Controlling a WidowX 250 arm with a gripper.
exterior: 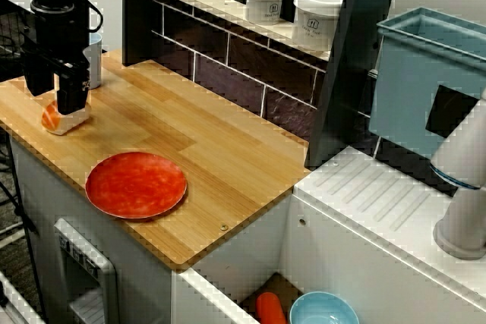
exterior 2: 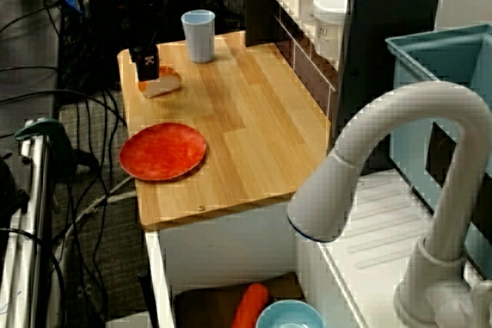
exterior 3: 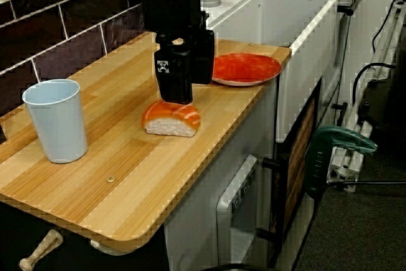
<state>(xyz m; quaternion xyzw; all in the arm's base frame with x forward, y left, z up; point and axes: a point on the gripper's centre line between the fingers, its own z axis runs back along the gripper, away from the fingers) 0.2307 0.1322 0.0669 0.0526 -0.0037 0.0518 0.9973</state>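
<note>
The salmon sushi piece [exterior 3: 171,118] is found lying on the counter near the blue cup [exterior 3: 57,122], on the side toward the red plate [exterior 3: 246,68]. The gripper [exterior 3: 188,84] is positioned just over it, fingers parted, nothing gripped. The piece is judged light, soft and slightly slippery. A grip across its long sides is advised.

In the view from above, your tabletop [exterior: 205,134] carries a red plate [exterior: 135,185] at 6 o'clock, a salmon sushi piece [exterior: 50,117] at 9 o'clock and a pale blue cup [exterior: 96,62] at 11 o'clock.
</note>
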